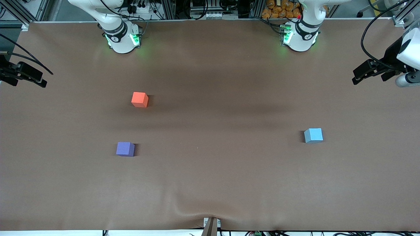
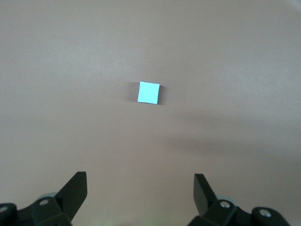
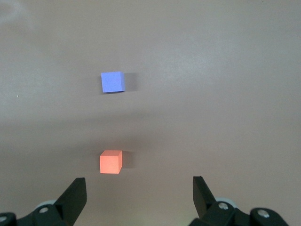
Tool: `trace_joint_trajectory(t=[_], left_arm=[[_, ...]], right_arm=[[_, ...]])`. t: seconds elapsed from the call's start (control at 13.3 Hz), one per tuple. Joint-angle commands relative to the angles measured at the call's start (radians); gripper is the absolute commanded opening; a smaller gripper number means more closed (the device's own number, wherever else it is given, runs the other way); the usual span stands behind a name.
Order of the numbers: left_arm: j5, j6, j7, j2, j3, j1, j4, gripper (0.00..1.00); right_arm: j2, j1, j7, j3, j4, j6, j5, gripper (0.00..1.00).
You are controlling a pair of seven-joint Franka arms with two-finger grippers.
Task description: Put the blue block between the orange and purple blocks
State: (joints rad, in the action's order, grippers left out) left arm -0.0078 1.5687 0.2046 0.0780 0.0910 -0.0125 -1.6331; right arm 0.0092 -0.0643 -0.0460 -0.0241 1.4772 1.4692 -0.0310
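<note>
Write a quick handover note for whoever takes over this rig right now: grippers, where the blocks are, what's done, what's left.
Left gripper: open, empty, raised at the left arm's end of the table, with the blue block in its wrist view.
Right gripper: open, empty, raised at the right arm's end of the table.
Blue block: alone on the table toward the left arm's end, untouched.
Orange block and purple block: toward the right arm's end, apart from each other, the purple one nearer the front camera.
Done: nothing yet.
Left: grasp the blue block, carry it across and set it in the gap between orange and purple.
</note>
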Motion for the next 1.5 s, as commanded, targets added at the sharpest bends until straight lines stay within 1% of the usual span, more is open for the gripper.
trace_joint_trajectory(t=[0.0, 0.3, 1.05, 1.43], left_arm=[[-0.008, -0.019, -0.01, 0.012, -0.002, -0.004, 0.003, 1.0], [-0.015, -0.019, -0.016, -0.001, -0.005, -0.007, 0.016, 1.0], [-0.015, -0.047, -0.019, -0.011, -0.004, -0.007, -0.007, 1.0], [-0.012, -0.042, -0.019, -0.055, -0.004, -0.018, -0.008, 1.0]], right_arm=[[-0.017, -0.026, 0.017, -0.011, 0.012, -0.004, -0.021, 1.0], [-0.017, -0.026, 0.017, -0.011, 0.012, -0.004, -0.021, 1.0], [-0.017, -0.025, 0.017, -0.013, 0.012, -0.003, -0.021, 1.0], [-0.017, -0.025, 0.017, -0.013, 0.012, -0.003, -0.023, 1.0]])
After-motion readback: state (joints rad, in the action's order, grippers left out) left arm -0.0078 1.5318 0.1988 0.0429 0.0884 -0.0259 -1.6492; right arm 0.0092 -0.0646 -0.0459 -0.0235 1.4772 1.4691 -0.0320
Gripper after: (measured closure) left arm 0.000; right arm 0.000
